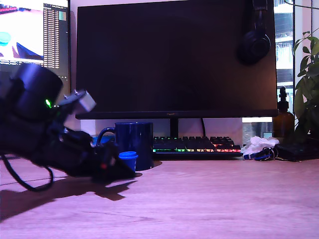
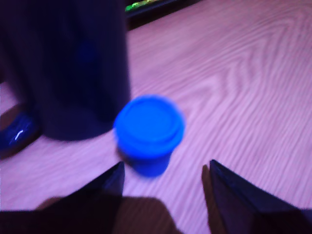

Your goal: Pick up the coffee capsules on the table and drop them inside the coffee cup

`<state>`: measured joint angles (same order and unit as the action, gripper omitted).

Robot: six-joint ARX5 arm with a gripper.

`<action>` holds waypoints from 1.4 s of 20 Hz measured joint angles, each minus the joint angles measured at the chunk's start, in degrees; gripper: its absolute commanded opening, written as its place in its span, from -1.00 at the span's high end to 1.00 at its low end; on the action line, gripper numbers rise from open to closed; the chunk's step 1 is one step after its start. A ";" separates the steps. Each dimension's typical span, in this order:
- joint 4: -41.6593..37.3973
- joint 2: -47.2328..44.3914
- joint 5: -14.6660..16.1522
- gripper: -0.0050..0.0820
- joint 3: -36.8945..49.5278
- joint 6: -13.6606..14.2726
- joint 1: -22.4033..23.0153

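Note:
A bright blue coffee capsule point(image 1: 128, 160) stands upright on the wooden table, wide rim up, just in front of the dark navy coffee cup point(image 1: 134, 144), toward the exterior view's left. In the wrist view the capsule point(image 2: 148, 130) stands close beside the cup's wall point(image 2: 68, 68), and I cannot tell whether they touch. My gripper point(image 1: 122, 172) lies low over the table and reaches in from the exterior view's left. It is open point(image 2: 165, 165), and its two dark fingertips point(image 2: 109, 183) flank the capsule's near side without touching it.
A backlit keyboard point(image 1: 194, 146) and a large dark monitor point(image 1: 174, 59) stand behind the cup. At the exterior view's right are a crumpled white tissue with keys point(image 1: 258, 146), a brown bottle point(image 1: 283, 121) and a plant point(image 1: 309, 84). Bare wood point(image 1: 214, 199) stretches along the front.

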<state>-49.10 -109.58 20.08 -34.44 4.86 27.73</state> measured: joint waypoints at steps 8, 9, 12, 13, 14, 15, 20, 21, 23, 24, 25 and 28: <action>0.28 -1.66 -0.07 -0.26 -3.52 0.00 1.14; 0.28 -1.66 -0.37 -0.26 -3.67 0.00 1.11; 0.94 -1.66 -1.05 -0.26 -3.69 0.00 1.14; 1.22 -1.66 -1.07 -0.26 -3.69 0.00 1.11; 1.40 -1.66 -1.09 -0.26 -3.69 0.00 1.11; 1.51 -1.66 -1.55 -0.26 -3.69 0.00 1.14; 1.66 -1.66 -4.04 0.19 -3.69 0.00 1.11; 1.84 -1.66 -4.20 0.38 -3.69 0.00 1.11; 1.95 -1.66 -4.57 0.56 -3.69 0.00 1.11; 1.95 -1.66 -4.59 0.56 -3.69 0.00 1.11; 1.95 -1.66 -4.59 0.56 -3.69 0.00 1.11; 1.95 -1.66 -4.59 0.56 -3.69 0.00 1.11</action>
<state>-47.16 -111.24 15.49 -38.13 4.86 28.84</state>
